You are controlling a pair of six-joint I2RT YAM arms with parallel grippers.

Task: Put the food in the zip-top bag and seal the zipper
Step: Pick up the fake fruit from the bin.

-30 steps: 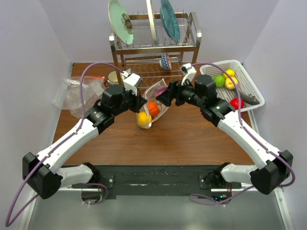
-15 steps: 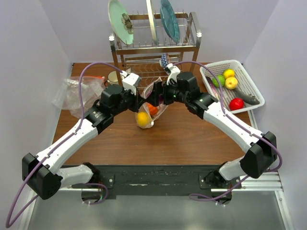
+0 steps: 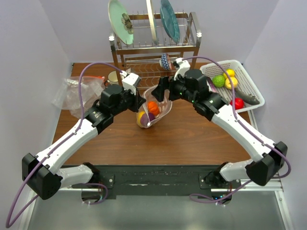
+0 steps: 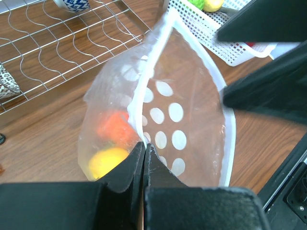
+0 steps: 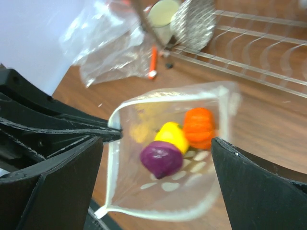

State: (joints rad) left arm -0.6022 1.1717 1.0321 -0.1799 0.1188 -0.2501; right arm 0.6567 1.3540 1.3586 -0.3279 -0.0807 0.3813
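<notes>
- Left gripper [image 4: 144, 147] pinched fully closed on zipper [image 4: 149, 67], holding zip-top bag [image 4: 184, 120] mouth-up over table [image 3: 192, 139], in front of dish rack [image 3: 153, 48].
- Right gripper [image 5: 154, 141] spread wide, empty, above bag mouth.
- Bag contents: purple round [image 5: 162, 159], yellow round [image 5: 171, 135], orange round [image 5: 199, 127].
- White basket [image 3: 259, 98], right side: green piece [image 3: 219, 80], yellow pieces [image 3: 230, 82], red piece [image 3: 236, 102], dark eggplant [image 3: 249, 98].
</notes>
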